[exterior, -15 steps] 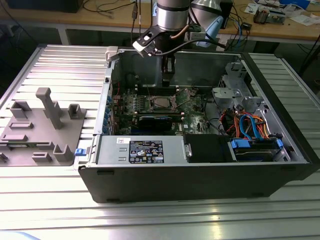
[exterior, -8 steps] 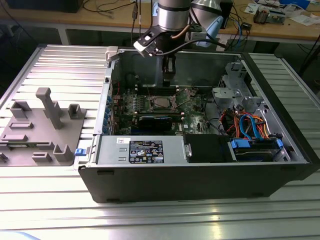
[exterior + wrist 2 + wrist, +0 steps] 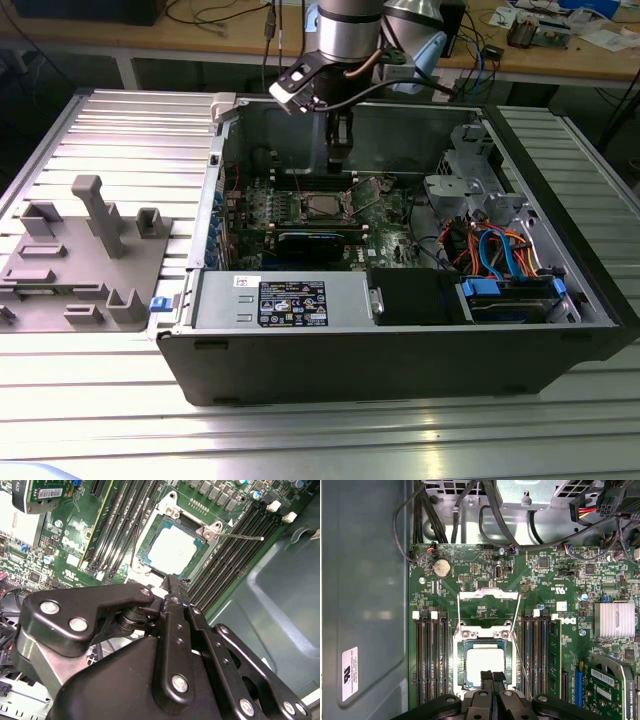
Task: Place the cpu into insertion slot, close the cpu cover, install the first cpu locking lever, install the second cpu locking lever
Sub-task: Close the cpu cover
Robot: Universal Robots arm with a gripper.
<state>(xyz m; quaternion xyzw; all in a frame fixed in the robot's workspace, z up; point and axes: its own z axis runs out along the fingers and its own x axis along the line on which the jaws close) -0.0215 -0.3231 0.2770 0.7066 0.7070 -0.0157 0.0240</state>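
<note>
The cpu (image 3: 485, 661) lies flat in its socket on the green motherboard, silver-grey top up; it also shows in the second wrist view (image 3: 172, 550) and in the exterior view (image 3: 322, 207). The cpu cover (image 3: 488, 594) is swung open, away from the socket, a thin silvery frame (image 3: 374, 185). One thin wire locking lever (image 3: 520, 665) stands free beside the socket, seen too in the second wrist view (image 3: 245, 538). My gripper (image 3: 492, 679) hovers just above the socket's edge, shut with nothing between its fingers (image 3: 170, 587). In the exterior view the gripper (image 3: 340, 152) hangs over the board.
Memory slots (image 3: 429, 655) run along both sides of the socket. A graphics card (image 3: 612, 690) and a finned heatsink (image 3: 615, 620) sit to one side. Cables (image 3: 500, 250) and a drive cage fill the case at the exterior view's right; a grey fixture (image 3: 85, 250) stands outside it.
</note>
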